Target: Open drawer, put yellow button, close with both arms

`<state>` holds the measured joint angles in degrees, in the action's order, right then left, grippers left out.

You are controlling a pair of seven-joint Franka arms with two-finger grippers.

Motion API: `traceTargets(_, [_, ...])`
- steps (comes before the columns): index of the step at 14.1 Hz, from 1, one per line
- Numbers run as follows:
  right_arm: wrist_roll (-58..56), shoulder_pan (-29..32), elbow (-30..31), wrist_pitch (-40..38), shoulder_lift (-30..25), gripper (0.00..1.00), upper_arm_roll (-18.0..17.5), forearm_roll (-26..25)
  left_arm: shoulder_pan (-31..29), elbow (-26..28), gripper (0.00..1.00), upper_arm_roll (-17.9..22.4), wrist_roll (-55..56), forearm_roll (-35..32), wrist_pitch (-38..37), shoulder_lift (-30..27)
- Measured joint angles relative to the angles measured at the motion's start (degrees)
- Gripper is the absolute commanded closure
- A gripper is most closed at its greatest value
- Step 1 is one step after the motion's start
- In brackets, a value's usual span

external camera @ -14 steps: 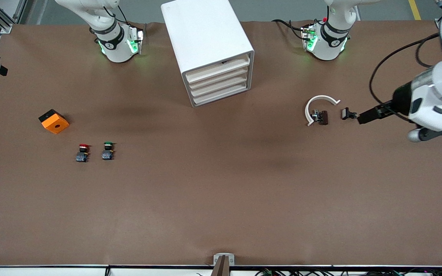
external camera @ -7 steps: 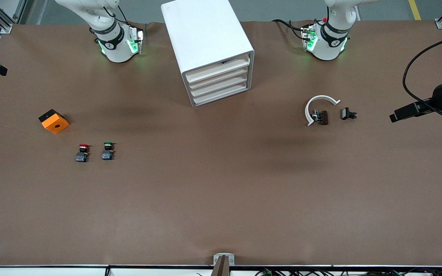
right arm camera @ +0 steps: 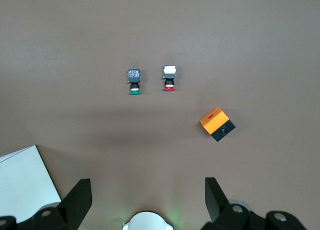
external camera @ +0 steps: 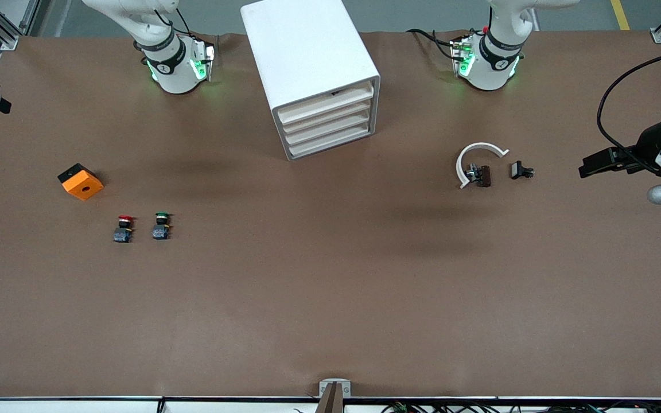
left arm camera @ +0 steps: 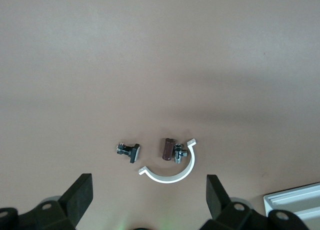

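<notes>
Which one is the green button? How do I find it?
Start at the white cabinet, then look toward the right arm's end of the table, nearer the front camera, past the orange block. Two small buttons stand side by side there. The green button has a green cap; the red button beside it has a red one.

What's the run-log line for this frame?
drawer: shut | yellow button: not visible | left gripper: open, over white clip | right gripper: open, raised

a wide table covered in brown matte sheeting [external camera: 330, 287] is occupied by a white boxy four-drawer cabinet [external camera: 307, 63], an orange-and-black cube [external camera: 80, 181], a red-capped button [external camera: 124, 228], a green-capped button [external camera: 161, 225], a white curved plastic clip [external camera: 477, 158] and a small black metal part [external camera: 521, 170].
</notes>
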<state>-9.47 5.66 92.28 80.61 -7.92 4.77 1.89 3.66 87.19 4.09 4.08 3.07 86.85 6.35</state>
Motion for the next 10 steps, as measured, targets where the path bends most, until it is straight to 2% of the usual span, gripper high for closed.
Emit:
traceTargets(2, [0.0,0.0,0.0,0.0,0.0,0.00,0.0,0.0,-0.2,1.6,0.00,0.2,-0.6,-0.2,1.0,-2.2])
traceTargets(6, [0.0,0.0,0.1,0.0,0.0,0.00,0.0,0.0,-0.1,8.4,0.00,-0.2,-0.9,-2.2,5.3,-8.5])
traceTargets(10, [0.0,0.0,0.2,0.0,0.0,0.00,0.0,0.0,0.2,8.8,0.00,-1.3,-0.8,-2.2,5.0,-10.9])
